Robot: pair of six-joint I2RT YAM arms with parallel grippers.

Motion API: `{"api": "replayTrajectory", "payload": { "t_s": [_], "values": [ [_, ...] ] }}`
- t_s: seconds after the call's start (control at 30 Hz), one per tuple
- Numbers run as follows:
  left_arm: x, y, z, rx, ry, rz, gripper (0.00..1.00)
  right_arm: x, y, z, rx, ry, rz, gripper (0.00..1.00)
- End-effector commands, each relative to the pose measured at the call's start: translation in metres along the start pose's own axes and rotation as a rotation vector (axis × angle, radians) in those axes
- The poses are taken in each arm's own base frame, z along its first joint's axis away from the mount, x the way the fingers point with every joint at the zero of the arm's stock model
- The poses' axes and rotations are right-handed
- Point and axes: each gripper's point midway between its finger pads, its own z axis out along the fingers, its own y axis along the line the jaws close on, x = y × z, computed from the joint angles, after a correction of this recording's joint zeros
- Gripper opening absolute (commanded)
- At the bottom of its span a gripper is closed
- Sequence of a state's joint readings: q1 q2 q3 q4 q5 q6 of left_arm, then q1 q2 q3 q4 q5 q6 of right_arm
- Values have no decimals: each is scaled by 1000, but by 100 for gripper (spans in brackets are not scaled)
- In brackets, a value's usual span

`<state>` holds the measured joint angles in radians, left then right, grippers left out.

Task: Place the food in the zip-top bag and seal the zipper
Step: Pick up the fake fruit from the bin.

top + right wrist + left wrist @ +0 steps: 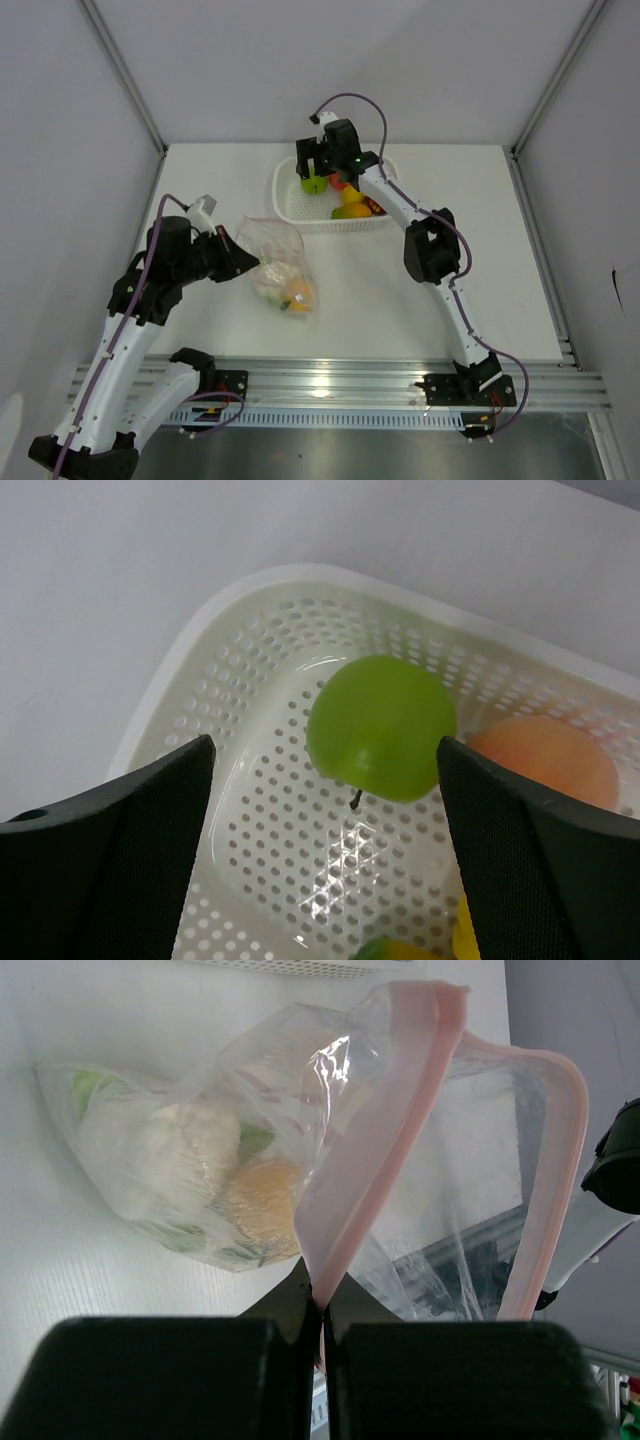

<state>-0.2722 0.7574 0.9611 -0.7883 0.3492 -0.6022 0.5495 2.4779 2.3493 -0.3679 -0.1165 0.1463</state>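
The clear zip-top bag (272, 250) lies on the table with its mouth held open. My left gripper (243, 262) is shut on its pink zipper strip (380, 1150). Inside the bag are the white-green leafy vegetable (175, 1155) and an orange fruit (265, 1200). My right gripper (320, 168) is open and hangs over the white basket's left end. The green apple (380, 725) lies between and beyond its fingers (325, 770), untouched. A peach (545, 762) lies to the right of the apple. Yellow-orange fruit (351, 206) and a red fruit (376, 207) lie in the basket too.
The white perforated basket (290, 205) stands at the back middle of the table, just behind the bag. Grey walls enclose the table on three sides. The aluminium rail (340, 385) with the arm bases runs along the near edge.
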Motion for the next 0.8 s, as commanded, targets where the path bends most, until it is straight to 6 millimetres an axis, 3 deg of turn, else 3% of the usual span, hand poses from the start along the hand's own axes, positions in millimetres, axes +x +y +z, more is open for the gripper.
{"api": "replayTrajectory", "payload": {
  "t_s": [0.0,0.37,0.6,0.77],
  "values": [
    [0,-4,0,31,-2,23,1,-4,6,19,36,-69,-93,92],
    [1,-7,4,48,17,19,1,36,-21,41,192,-9,-160,91],
    [2,-7,5,50,28,28,1,50,-11,49,134,5,-171,91],
    [3,-7,5,53,33,29,0,49,0,56,95,-16,-175,93]
  ]
}}
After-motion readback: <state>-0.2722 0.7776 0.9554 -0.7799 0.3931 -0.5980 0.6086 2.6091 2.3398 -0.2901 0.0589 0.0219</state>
